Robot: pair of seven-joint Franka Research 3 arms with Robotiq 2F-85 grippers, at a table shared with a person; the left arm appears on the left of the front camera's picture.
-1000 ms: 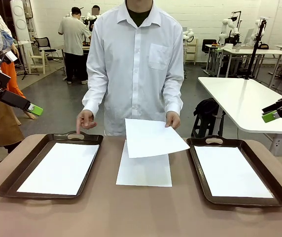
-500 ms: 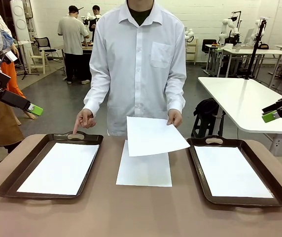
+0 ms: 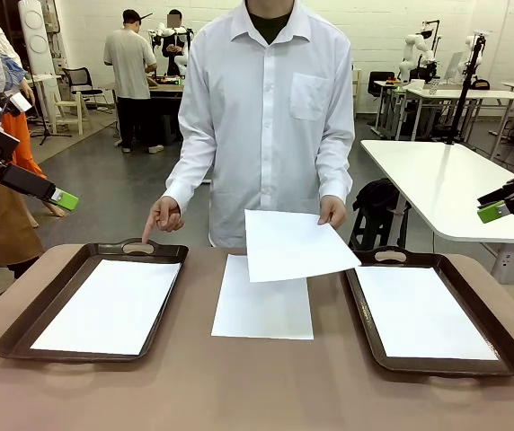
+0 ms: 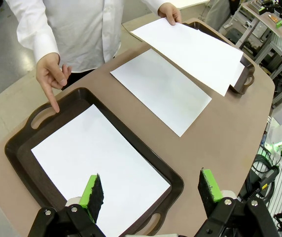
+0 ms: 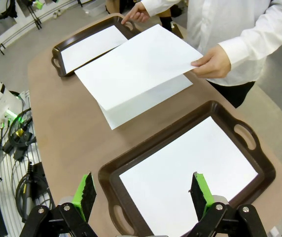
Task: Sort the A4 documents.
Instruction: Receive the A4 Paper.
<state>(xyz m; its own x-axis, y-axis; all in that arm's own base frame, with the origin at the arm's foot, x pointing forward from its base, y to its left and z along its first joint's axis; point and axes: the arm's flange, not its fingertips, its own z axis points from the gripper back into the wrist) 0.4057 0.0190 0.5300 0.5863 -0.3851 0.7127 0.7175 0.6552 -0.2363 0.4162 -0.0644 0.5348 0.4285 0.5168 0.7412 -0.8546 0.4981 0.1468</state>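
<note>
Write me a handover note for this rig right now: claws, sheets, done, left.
Claws: left claw open, empty, raised near the dark brown handled left tray; right claw open, empty, raised near the matching right tray.
Sheets: plain white A4 paper sheet in left tray, second sheet in right tray, third sheet flat on the brown table between the trays.
Person: one hand holds a fourth sheet above the third; other hand points at the left tray's far handle.
Done: two sheets trayed. Left: third and fourth sheets; the point suggests the left tray next.
</note>
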